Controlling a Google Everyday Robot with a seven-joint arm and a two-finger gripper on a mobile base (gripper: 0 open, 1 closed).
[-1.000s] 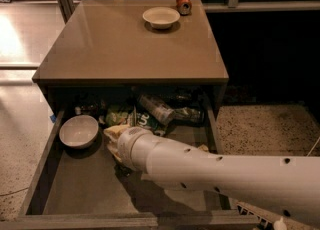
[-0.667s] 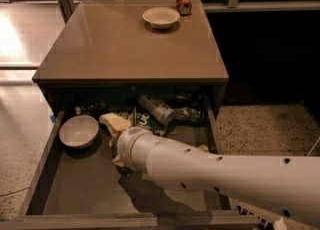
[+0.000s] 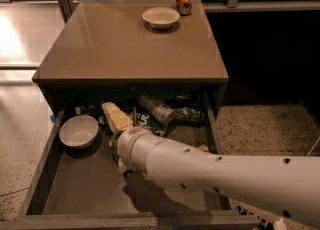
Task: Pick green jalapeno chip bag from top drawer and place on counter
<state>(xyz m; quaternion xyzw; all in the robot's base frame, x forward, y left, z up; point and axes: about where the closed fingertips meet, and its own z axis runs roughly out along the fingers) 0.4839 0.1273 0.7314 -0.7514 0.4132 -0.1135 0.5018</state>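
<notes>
Gripper [image 3: 118,155]: hanging low inside the top drawer [image 3: 42,175], partly hidden under the wrist of the white arm [image 3: 225,174]; it is parted wide.
Green jalapeno chip bag [image 3: 145,122]: lying on the drawer floor just beyond the gripper, resting between the gripper's yellow finger [image 3: 116,117] and a clear bottle [image 3: 161,109]; not being lifted.
Drawer bowl [image 3: 78,131]: sitting beside the gripper, toward the picture's left.
Reason for pose: the arm is reaching in beneath the counter [image 3: 120,49] edge, probably lining up on the bag.
Counter: lying above and beyond the gripper, carrying a second bowl [image 3: 160,17] and a can [image 3: 183,2].
Change: the gripper is parted wider than a second ago, uncovering more of its yellow finger; the bag is staying put.
</notes>
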